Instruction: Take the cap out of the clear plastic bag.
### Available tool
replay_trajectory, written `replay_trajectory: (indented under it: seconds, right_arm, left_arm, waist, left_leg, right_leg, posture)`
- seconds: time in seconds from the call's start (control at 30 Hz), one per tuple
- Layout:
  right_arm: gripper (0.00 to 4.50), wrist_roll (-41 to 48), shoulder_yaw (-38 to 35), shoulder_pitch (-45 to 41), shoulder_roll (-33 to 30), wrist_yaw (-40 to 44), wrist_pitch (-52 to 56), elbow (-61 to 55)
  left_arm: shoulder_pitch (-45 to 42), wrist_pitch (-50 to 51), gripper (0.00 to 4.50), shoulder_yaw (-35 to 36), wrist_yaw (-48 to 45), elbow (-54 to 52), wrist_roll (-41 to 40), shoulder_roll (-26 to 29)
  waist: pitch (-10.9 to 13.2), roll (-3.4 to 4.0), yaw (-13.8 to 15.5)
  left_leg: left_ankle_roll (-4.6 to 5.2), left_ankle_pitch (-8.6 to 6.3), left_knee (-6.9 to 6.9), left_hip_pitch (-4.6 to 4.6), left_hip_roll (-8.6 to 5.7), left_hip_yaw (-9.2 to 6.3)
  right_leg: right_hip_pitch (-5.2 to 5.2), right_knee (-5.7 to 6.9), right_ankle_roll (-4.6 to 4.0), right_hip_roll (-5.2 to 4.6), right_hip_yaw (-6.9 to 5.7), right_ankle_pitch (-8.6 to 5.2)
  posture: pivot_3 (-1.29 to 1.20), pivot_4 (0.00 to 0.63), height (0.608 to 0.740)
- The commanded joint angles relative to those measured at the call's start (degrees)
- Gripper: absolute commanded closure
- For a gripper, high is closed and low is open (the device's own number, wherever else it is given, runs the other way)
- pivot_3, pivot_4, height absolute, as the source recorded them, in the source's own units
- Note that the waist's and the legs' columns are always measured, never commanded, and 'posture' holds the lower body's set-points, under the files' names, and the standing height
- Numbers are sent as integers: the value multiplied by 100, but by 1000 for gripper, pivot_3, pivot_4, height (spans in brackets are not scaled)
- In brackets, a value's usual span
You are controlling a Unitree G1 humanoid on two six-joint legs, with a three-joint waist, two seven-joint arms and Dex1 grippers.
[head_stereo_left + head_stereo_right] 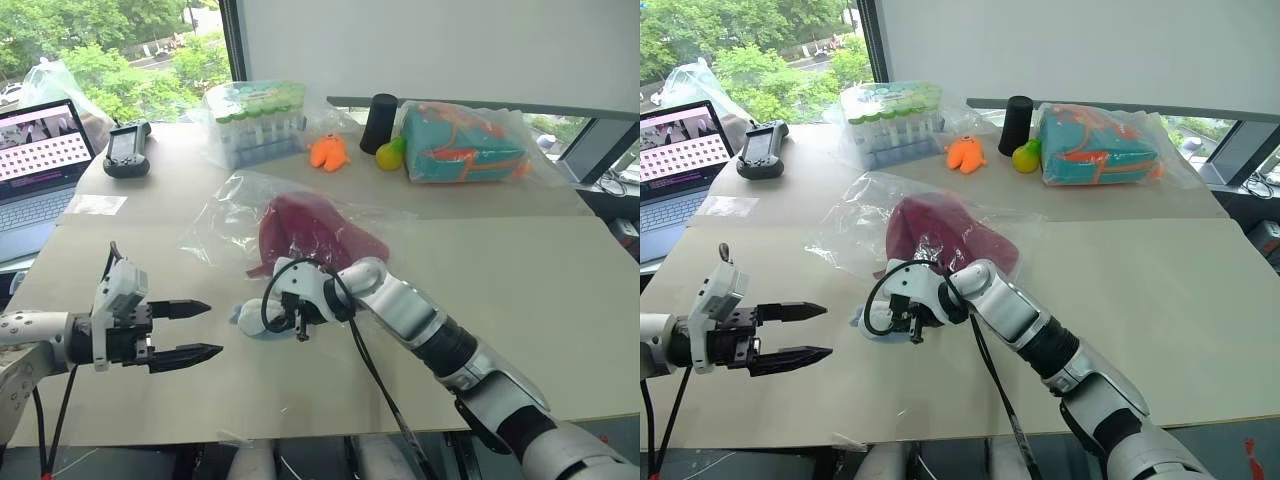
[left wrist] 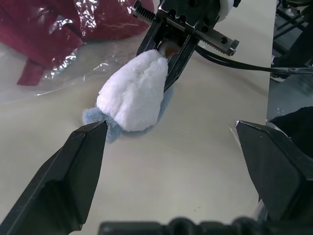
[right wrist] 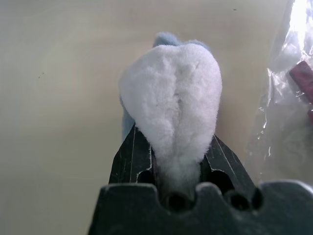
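My right fingers (image 3: 168,161) pinch the white-blue plush toy (image 2: 134,95), left fingers (image 1: 190,330) wide open; next: clear toy, then grab clear crinkly plastic bag (image 1: 225,215) holding maroon fabric cap (image 1: 315,230).

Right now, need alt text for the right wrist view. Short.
The right gripper pinches the narrow end of a white plush toy with a pale blue underside, which rests on the beige table. At the edge lies the crinkled clear plastic bag, a bit of the dark red cap showing through it.
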Motion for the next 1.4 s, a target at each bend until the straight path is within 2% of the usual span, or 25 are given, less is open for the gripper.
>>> replay_trajectory:
  seconds: [0.03, 0.57, 0.83, 0.93, 1.07, 1.17, 1.27, 1.33, 1.4]
  right_arm:
    - [3963, 11, -168, 41, 117, -95, 46, -58]
    - [4024, 190, -354, 178, 138, -37, 256, -432]
    - [4024, 1567, -1960, -252, -6, 212, 1146, -1207]
    - [4024, 2276, -2890, -385, -90, 116, 1586, -1261]
    - [4024, 2345, -4098, -777, -196, -807, 1431, -344]
    - [4024, 1620, -4722, -1179, -487, -2057, 198, 1058]
    - [4024, 476, -4745, -1490, -994, -3778, -1242, 2825]
    - [4024, -17, -4576, -1618, -1220, -4454, -1854, 3773]
    - [4024, -31, -4768, -1777, -1280, -4893, -2267, 4747]
  left_arm:
    - [0, -108, 0, 108, -16, -28, 16, 7]
    - [4, -107, 0, 16, 2, -52, 51, -44]
    - [-165, -91, 0, -63, 71, -59, 1, -97]
    - [-259, -86, 0, -118, 124, -155, -22, -157]
    - [-566, 12, 0, -158, 381, -373, -189, -300]
    - [-1036, 233, 0, -274, 745, -602, -495, -471]
    - [-1332, 363, 0, -475, 1020, -861, -628, -630]
    - [-1378, 446, 0, -559, 1098, -974, -715, -655]
    - [-1409, 499, 0, -656, 1128, -1036, -773, -665]
  waist:
    - [0, 0, 1]
    - [0, 0, 2]
    - [0, 0, 23]
    - [0, 0, 28]
    - [0, -1, 42]
    - [0, -1, 46]
    - [0, -1, 55]
    - [0, -1, 40]
    - [0, -2, -12]
  left_leg:
    - [0, 0, 0, 0, 0, 0]
    - [0, 0, 0, 0, 0, 0]
    - [0, 0, 0, -4, 0, -1]
    - [0, 0, 0, -3, 1, -3]
    - [0, 0, 0, -4, -2, -3]
    - [-6, 4, 4, -4, -4, -3]
    - [-11, 7, 6, -4, -8, -4]
    - [-13, 8, 4, -8, -13, -3]
    - [-13, 7, -6, -10, -13, 5]
  right_leg:
    - [0, 1, 0, 0, 0, 0]
    - [0, 1, 0, 0, 0, 0]
    - [-1, 2, 0, 0, -1, 0]
    - [2, 0, 0, 0, -3, 0]
    - [5, -3, 0, -2, -3, 1]
    - [7, -2, -2, -2, -3, 7]
    - [10, -6, 1, -3, -2, 9]
    - [11, -16, 3, -7, 4, 9]
    - [5, -20, 5, -6, 17, 7]
  posture:
    - [0, 150, 740]
    - [0, 150, 740]
    - [0, 150, 740]
    - [0, 150, 740]
    - [0, 150, 740]
    - [0, 150, 740]
    - [0, 150, 740]
    - [0, 150, 740]
    - [0, 150, 740]
